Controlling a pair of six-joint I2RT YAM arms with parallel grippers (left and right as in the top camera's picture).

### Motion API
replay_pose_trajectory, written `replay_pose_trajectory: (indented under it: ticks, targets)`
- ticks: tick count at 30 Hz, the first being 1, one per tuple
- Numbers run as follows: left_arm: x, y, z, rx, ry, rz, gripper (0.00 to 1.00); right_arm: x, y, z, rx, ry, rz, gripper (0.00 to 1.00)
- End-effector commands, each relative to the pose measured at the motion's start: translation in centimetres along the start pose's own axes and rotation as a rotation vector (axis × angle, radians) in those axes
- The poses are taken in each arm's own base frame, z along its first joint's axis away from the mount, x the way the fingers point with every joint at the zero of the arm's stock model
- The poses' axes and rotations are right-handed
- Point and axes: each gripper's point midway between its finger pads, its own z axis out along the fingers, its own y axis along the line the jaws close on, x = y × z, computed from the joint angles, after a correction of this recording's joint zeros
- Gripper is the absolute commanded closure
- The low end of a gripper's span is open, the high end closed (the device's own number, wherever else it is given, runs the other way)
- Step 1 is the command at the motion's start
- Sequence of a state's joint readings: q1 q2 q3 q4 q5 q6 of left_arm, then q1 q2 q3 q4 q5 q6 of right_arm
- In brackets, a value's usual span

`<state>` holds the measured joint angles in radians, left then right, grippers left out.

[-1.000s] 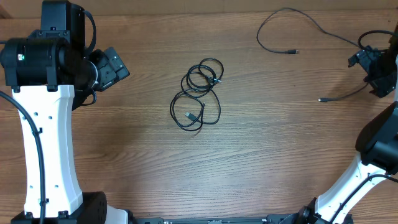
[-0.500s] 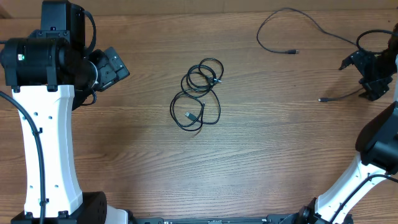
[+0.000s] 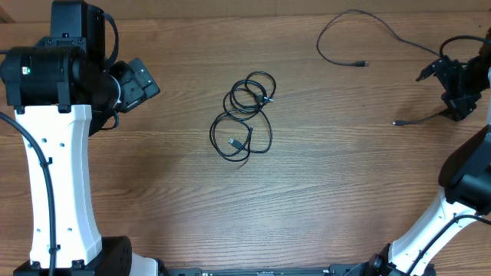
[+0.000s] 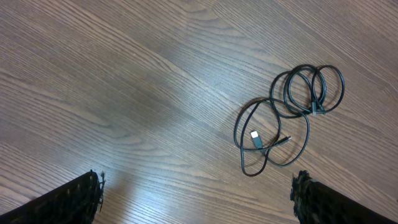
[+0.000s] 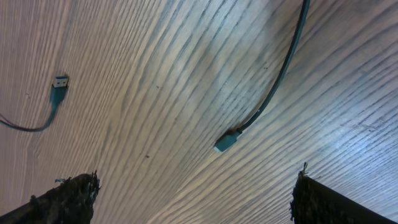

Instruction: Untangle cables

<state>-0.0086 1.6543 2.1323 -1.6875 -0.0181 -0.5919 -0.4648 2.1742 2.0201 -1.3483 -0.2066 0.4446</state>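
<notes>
A tangled bundle of thin black cables (image 3: pixel 247 107) lies in loops at the table's middle, and in the left wrist view the bundle (image 4: pixel 281 111) sits ahead and to the right. My left gripper (image 3: pixel 149 80) hovers open well left of it, with nothing between its jaws (image 4: pixel 196 199). A separate loose cable curves across the far right and ends in a plug (image 3: pixel 364 64). Another plug end (image 3: pixel 397 123) lies just left of my right gripper (image 3: pixel 436 96). That gripper is open (image 5: pixel 196 193) above the plug (image 5: pixel 225 143) and holds nothing.
The wooden table (image 3: pixel 345 199) ends at a tan strip along the back. The left arm's white base column (image 3: pixel 57 176) stands at the near left and the right arm's column (image 3: pixel 430 230) at the near right. A second plug (image 5: pixel 59 84) shows left in the right wrist view.
My right gripper has shifted a little left and turned above the loose cable end. The left arm and the bundle have not moved.
</notes>
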Motion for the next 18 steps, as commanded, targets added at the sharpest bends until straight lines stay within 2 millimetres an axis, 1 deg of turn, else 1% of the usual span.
replay_pose_trajectory:
  ticks: [1, 3, 4, 7, 11, 15, 18]
  targets:
    - [0.0, 0.1, 0.3, -0.007, 0.01, 0.019, 0.0, -0.4, -2.2, -0.2, 0.122, -0.038, 0.009, 0.0]
    - [0.0, 0.1, 0.3, -0.007, 0.011, 0.019, 0.0, -0.7, -4.0, -0.5, 0.224, -0.069, 0.031, 0.0]
    - [0.0, 0.1, 0.3, -0.007, 0.011, 0.019, 0.01, -0.6, -4.6, -0.6, 0.251, -0.068, 0.037, 0.0]
    - [0.0, 0.1, 0.3, -0.007, 0.01, 0.019, 0.0, 0.2, -4.9, -0.6, 0.262, -0.035, 0.04, 0.0]
    - [0.0, 0.1, 0.3, -0.007, 0.011, 0.019, 0.01, 0.6, -4.7, -0.6, 0.252, -0.015, 0.043, 0.0]
    - [0.0, 0.1, 0.3, -0.007, 0.011, 0.019, 0.01, 0.7, -3.4, -0.3, 0.179, 0.0, 0.043, 0.0]
    - [0.0, 0.1, 0.3, -0.007, 0.01, 0.019, 0.0, 0.2, -3.1, -0.2, 0.166, -0.019, 0.04, 0.0]
